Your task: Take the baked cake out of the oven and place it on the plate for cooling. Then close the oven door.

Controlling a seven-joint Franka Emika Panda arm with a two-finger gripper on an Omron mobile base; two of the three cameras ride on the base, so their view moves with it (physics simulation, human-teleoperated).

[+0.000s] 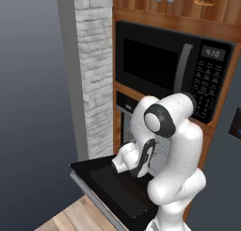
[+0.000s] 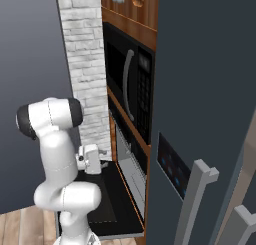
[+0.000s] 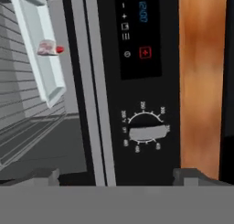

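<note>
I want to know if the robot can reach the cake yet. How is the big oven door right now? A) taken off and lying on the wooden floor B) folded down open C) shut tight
B: the oven door lies folded down flat in front of the oven, with the open gripper just above it; in the hand view the cake sits on a tray inside.

White robot arm at lower left, hand reached toward oven, oven door dropped open and lying flat, black microwave set above in brown wood cabinetry, white brick wall beside, dark fridge with grey handles filled right side.
</note>
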